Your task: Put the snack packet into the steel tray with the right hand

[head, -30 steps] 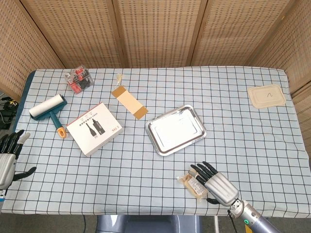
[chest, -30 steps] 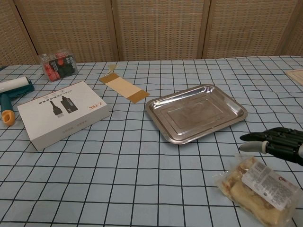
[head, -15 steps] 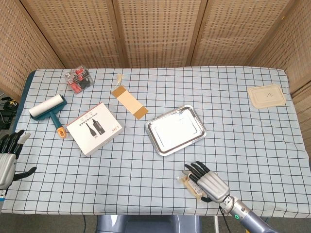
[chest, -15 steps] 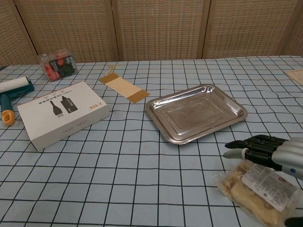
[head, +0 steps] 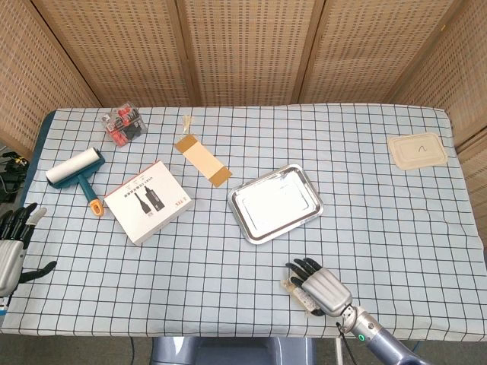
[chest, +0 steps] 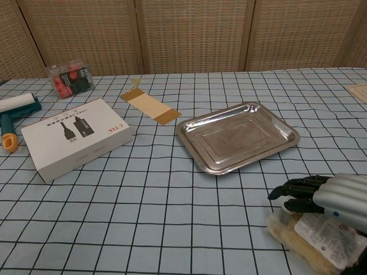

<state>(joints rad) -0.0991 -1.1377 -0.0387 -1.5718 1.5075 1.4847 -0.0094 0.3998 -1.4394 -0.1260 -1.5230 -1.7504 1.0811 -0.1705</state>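
The right hand (chest: 332,197) lay over the clear crinkly snack packet (chest: 312,240) near the tabletop's front edge, fingers curling, grip unconfirmed. The slick film could slip short of the shiny rectangular steel tray (chest: 238,143).

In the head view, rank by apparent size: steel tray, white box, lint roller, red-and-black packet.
1. steel tray
2. white box, close to the tray
3. lint roller
4. red-and-black packet

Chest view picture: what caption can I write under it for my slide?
Right hand over the snack packet at the table's near edge, steel tray waiting empty just beyond.
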